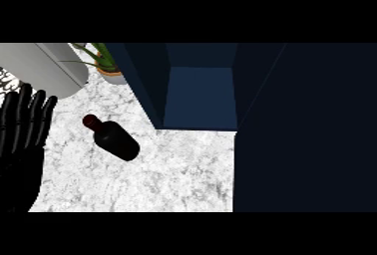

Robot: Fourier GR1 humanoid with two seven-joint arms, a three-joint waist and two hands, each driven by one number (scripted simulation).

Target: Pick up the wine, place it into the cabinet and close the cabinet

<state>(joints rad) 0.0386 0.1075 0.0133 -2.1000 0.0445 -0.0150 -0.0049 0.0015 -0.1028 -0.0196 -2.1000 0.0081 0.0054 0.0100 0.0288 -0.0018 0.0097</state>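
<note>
Standing on the white marbled table is one wine bottle, dark and squat with a dark red cap pointing toward the far left; seen from steeply above, it sits on bare stone with nothing touching it. Just beyond it to the right is one cabinet, dark blue, open at the front so that its lighter blue inside shows. Its one door is swung wide and covers the whole right side of the view, hiding the table there. The bottle is outside the cabinet, near its left front corner but apart from it. One hand shows, the left one, black, at the left edge of the view with its fingers straight, spread a little and pointing up; it holds nothing and is well apart from the bottle. The right hand does not show at all. At the far left corner is one potted plant, green leaves in a pale pot, close beside the cabinet's left wall. Next to the plant, further left, is one large grey rounded thing that I cannot name.
</note>
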